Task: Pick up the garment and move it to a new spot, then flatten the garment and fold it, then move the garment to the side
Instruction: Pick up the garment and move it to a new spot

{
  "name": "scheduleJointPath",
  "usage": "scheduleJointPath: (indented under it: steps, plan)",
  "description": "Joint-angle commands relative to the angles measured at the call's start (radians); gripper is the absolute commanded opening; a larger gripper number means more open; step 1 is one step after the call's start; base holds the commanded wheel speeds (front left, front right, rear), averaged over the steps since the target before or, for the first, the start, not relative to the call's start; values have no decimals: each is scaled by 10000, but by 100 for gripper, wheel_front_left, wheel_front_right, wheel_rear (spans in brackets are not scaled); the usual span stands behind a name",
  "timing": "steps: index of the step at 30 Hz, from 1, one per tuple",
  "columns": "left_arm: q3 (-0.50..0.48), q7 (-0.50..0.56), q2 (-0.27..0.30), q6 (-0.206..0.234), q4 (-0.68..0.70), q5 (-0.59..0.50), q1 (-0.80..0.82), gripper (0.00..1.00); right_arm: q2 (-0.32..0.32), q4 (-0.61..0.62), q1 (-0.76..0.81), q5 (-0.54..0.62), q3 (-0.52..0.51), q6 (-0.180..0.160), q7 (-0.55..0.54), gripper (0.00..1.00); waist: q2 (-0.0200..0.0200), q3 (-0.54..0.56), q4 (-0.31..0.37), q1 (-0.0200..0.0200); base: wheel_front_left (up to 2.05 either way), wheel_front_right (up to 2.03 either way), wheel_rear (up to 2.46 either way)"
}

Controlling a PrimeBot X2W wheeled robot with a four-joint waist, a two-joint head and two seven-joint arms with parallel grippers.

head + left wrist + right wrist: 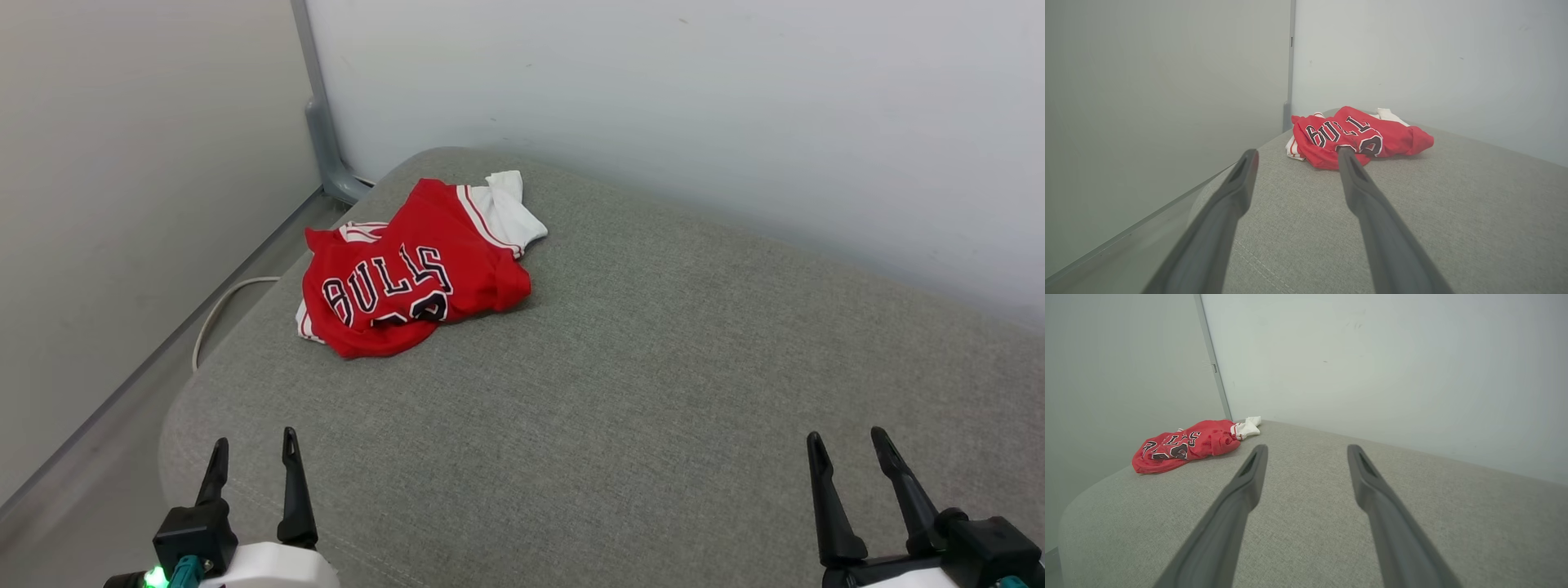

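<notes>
The garment (412,273) lies crumpled at the far-left corner of the grey cushion (653,367). The left end effector (253,445) and right end effector (845,441) hover released and empty, seemingly awaiting pickup.

Ahead of the left gripper (255,437), the number on the garment (408,245) is mostly folded under. One of its fingertips (1346,155) covers part of the print
</notes>
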State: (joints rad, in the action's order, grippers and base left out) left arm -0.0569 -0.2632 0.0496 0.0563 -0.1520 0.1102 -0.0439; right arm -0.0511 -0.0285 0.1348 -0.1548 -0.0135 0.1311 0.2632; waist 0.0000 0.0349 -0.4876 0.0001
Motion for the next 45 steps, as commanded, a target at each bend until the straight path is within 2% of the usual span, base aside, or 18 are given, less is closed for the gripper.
scheduleJointPath:
  steps: [1, 6, 11, 18, 25, 31, 32, 38, 41, 45]
  plan:
    - [-44, -25, 14, 34, 5, 44, -94, 100, 16, -5, 86, -28, 5, -7, 25, 100, 0, 8, 8, -1, 0, 0, 0]
    - [-62, -25, 13, -9, -72, 85, 17, 100, 17, -10, 89, 20, -22, -7, 25, 100, 0, -21, 48, -1, 0, 0, 0]
    - [-87, -25, 14, -302, -168, 20, 709, 100, 17, 105, -25, 182, 15, -7, 25, 100, 0, -293, 237, -1, 0, 0, 0]
    - [-735, -25, 292, -1057, -493, 294, 2849, 100, 17, 263, -506, 664, 14, -7, 25, 100, 0, -1117, 876, -1, 0, 0, 0]
    - [-1449, -25, 825, -1538, -922, 683, 5106, 100, -35, 798, -1112, 1220, -201, -7, 25, 100, 0, -2385, 1729, -1, 0, 0, 0]
    - [-1550, -24, 1689, -1785, -1989, 1083, 6828, 100, -222, 1372, -1647, 1407, -586, -7, 25, 100, 0, -3404, 2291, -1, 0, 0, 0]
    - [-1550, -24, 1689, -1785, -1989, 1083, 6828, 100, -222, 1372, -1647, 1407, -586, -7, 25, 100, 0, -3404, 2291, -1, 0, 0, 0]
    - [-846, 209, 2859, -1852, -3265, 1567, 8297, 100, -422, 1805, -2044, 1462, -661, -7, 24, 100, 0, -4079, 2628, -1, 0, 0, 0]
    - [-156, 799, 3417, -1852, -3759, 2120, 8852, 100, -484, 1959, -2172, 1467, -659, -7, 24, 100, 0, -4314, 2737, -1, 0, 0, 0]
    - [941, 2311, 4077, -1854, -4251, 3027, 9441, 100, -559, 2076, -2275, 1443, -677, -7, 24, 100, 0, -4544, 2825, -1, 0, 0, 0]
